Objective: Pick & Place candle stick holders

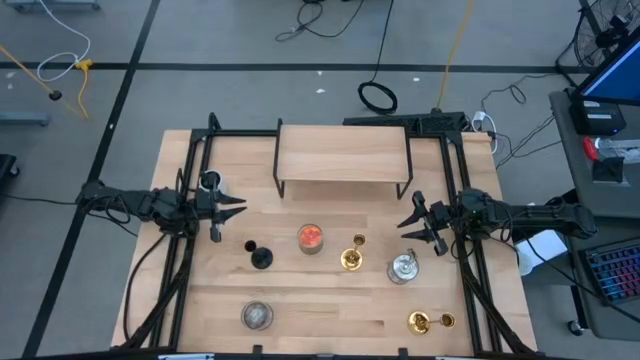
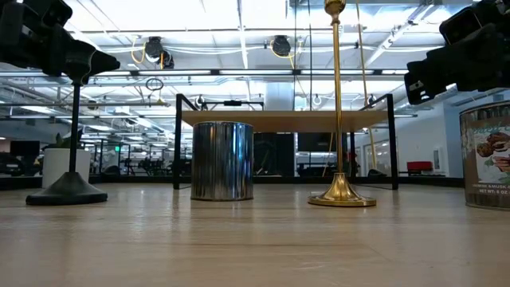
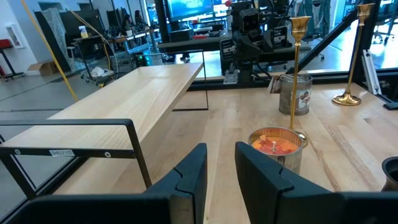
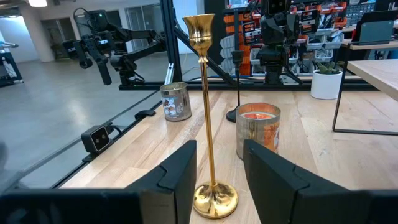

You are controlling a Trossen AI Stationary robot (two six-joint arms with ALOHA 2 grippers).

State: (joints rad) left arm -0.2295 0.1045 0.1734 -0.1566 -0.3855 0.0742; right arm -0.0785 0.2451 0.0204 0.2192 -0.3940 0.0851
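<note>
One gold candle stick holder stands upright on its round base at the table's middle. A second gold holder stands near the front right. The shorter black holder stands left of the middle. My left gripper is open and empty at the left side, above and behind the black holder. My right gripper is open and empty at the right side. In the right wrist view the middle gold holder stands a little ahead of the open fingers. The left wrist view shows its open fingers.
An orange candle jar stands between the black and the middle gold holder. A silver tin stands right of the middle, another tin at the front left. A wooden riser shelf spans the back. A small white pot stands by the left arm.
</note>
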